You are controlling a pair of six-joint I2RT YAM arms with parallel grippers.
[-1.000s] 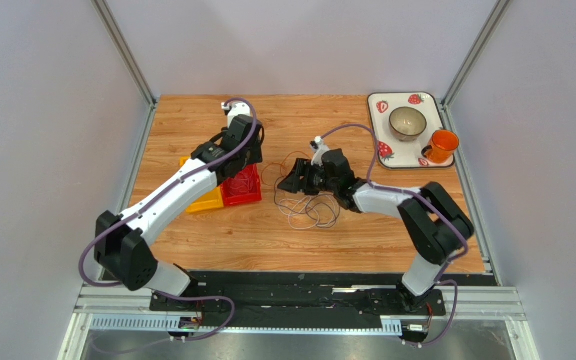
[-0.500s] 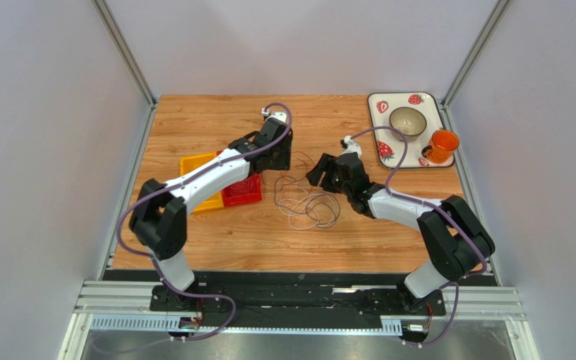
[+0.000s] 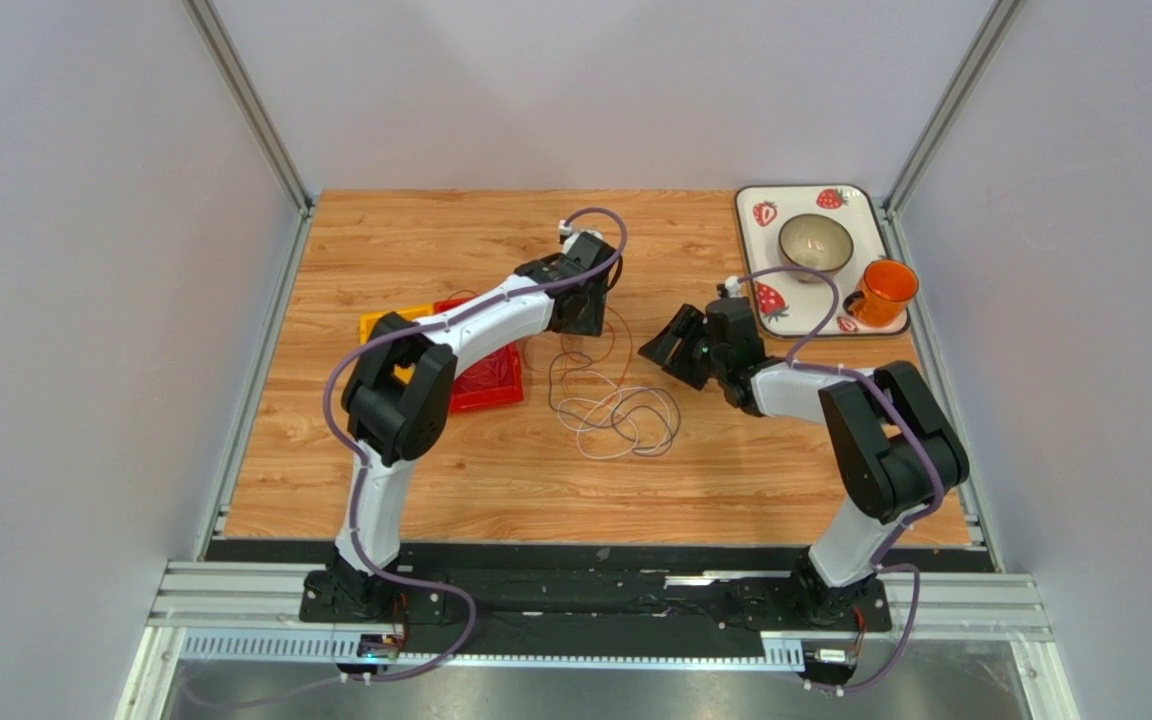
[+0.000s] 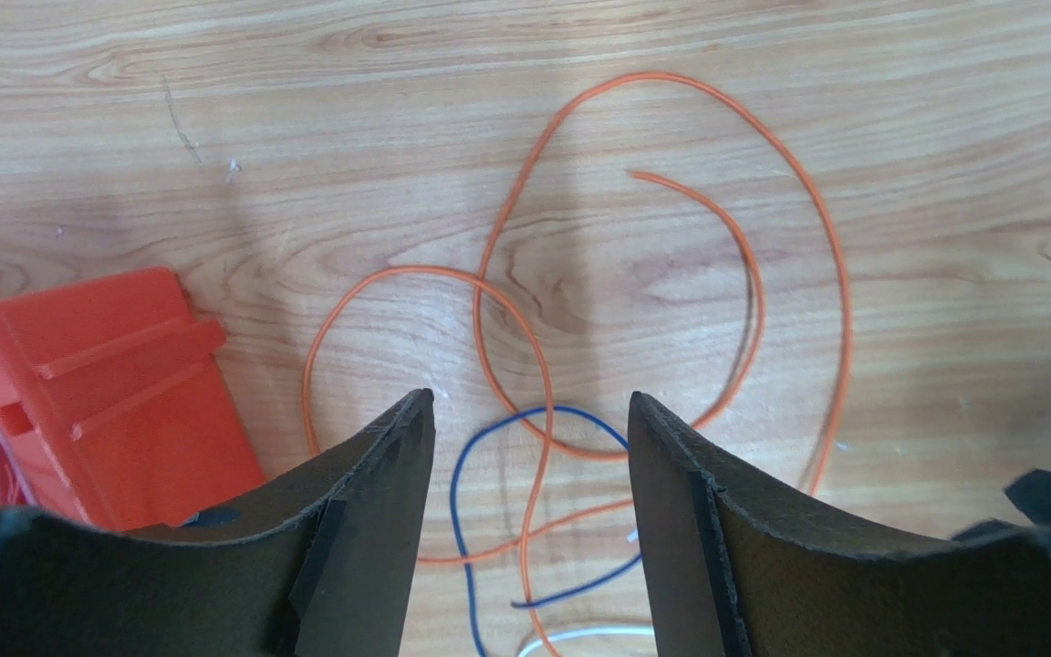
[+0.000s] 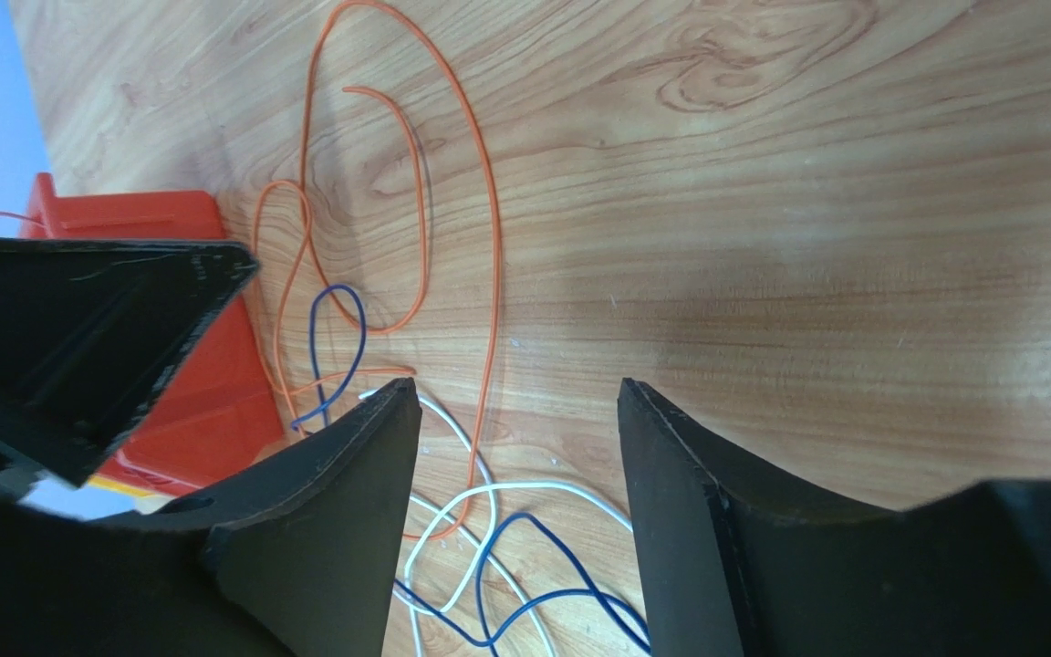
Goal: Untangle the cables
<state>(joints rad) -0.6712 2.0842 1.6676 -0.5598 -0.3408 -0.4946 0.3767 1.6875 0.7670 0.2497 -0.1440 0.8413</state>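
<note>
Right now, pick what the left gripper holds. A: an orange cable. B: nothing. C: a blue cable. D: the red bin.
B: the left gripper stands open above the table, and the cables lie loose on the wood beneath it, none pinched.

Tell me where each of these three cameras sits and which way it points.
Top view: fixed above and behind the arms, looking down on the table; both arms show, left gripper and right gripper near the cables.
Left wrist: on the left arm, looking down past its own fingers at the orange cable and a red bin.
Right wrist: on the right arm, looking past its own fingers across the table toward the left gripper.
Shared: both wrist views show the orange cable and red bin.
</note>
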